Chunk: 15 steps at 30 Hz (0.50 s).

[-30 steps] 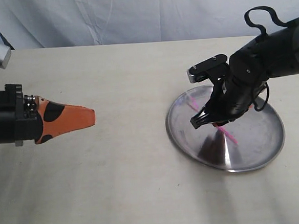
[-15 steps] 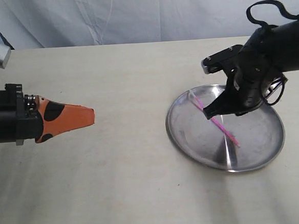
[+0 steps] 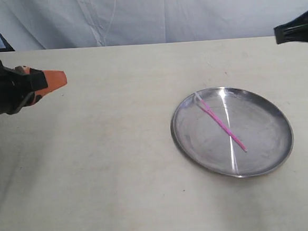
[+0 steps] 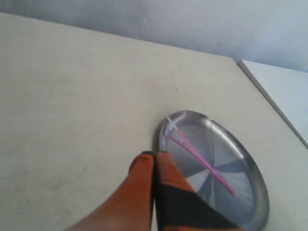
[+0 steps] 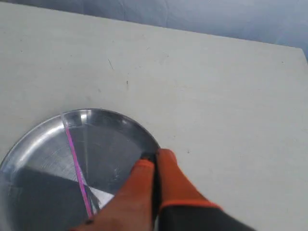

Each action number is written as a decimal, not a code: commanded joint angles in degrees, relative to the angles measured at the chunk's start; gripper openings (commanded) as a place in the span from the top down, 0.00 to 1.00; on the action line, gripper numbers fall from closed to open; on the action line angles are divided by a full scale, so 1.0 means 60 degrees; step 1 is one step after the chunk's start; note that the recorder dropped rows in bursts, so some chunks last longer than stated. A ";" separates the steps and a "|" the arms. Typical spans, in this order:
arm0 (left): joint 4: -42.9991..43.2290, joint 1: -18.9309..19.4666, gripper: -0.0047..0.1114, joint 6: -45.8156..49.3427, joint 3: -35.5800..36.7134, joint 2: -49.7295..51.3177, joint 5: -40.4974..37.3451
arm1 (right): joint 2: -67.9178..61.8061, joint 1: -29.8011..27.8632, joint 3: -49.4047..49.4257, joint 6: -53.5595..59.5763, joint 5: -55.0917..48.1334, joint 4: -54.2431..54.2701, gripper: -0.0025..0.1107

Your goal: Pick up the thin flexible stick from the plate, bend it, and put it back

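The thin pink stick [image 3: 222,124] lies straight and free across the shiny steel plate [image 3: 266,134], its whitish tip by the plate's far-left rim. My left gripper [image 3: 59,80] hangs shut and empty over the table's far left, well away from the plate. Its wrist view shows the orange fingers [image 4: 144,166] pressed together, with the plate [image 4: 231,149] and the stick [image 4: 202,161] beyond them. Of the right arm [image 3: 298,31], only a dark part shows at the exterior view's right edge. My right gripper [image 5: 155,156] is shut and empty high up, well away from the stick [image 5: 77,163].
The pale table [image 3: 120,165] stretches bare between the left gripper and the plate. A white cloth backdrop [image 3: 147,15] hangs behind the table's far edge. In the left wrist view, the table's edge [image 4: 269,101] runs past the plate.
The right gripper has risen off the stick in the plate and drawn back to the upper right edge. The left gripper has pulled back to the left. The stick stays in the plate.
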State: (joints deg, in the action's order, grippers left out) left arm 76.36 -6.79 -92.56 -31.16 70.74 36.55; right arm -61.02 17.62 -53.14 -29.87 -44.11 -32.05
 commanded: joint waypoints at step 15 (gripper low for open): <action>-0.4709 -0.0033 0.96 0.5387 0.0030 -0.0017 -0.1579 | 0.8471 -0.0053 0.3575 -0.0263 -0.0726 0.0426 0.98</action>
State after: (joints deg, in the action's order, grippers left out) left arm 49.25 -6.79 -60.73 -31.16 70.74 27.07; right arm -14.74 17.62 -33.18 -31.32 -48.05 -29.51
